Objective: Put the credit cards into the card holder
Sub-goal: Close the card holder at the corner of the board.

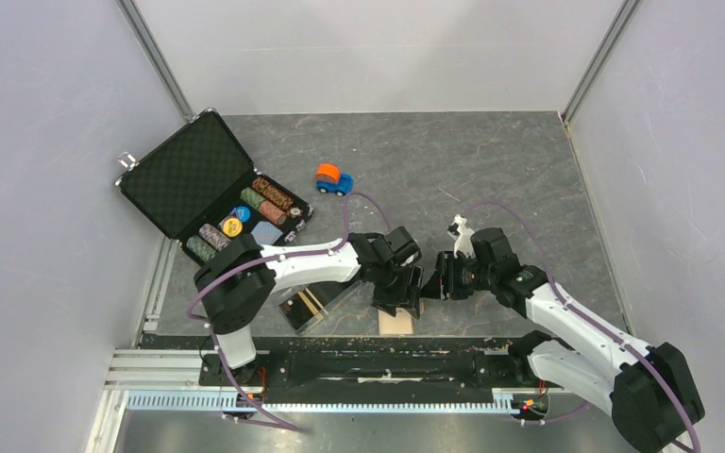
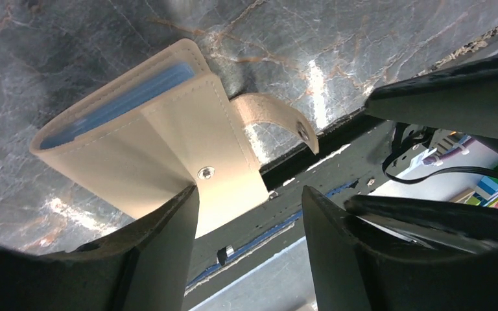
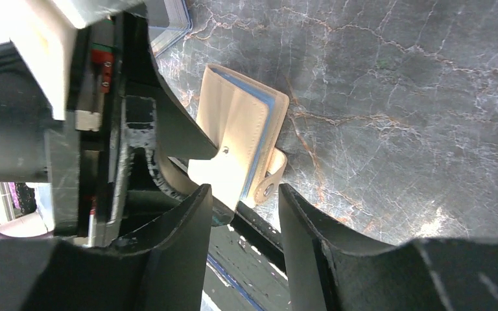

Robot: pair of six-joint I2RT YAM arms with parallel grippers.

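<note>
Beige leather-look card holder [image 2: 136, 155] lies folded on the tabletop [image 2: 376, 45] by its near edge, a light blue credit card [image 2: 120, 97] peeping out and the snap tab [image 2: 269, 110] undone. It looks light, soft and springy (likely to gape), so pinch both covers together. Left fingers [image 2: 162, 259] and right fingers [image 3: 168, 259] stand released, holding nothing.

The beige card holder [image 2: 168, 152] lies folded at the near edge of the table [image 2: 376, 45], tab unsnapped, blue card [image 2: 120, 103] inside.

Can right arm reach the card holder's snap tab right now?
Likely yes. The snap tab hangs loose off the card holder just ahead of the open right gripper; the left gripper sits on the holder's far side, not over the tab.
</note>
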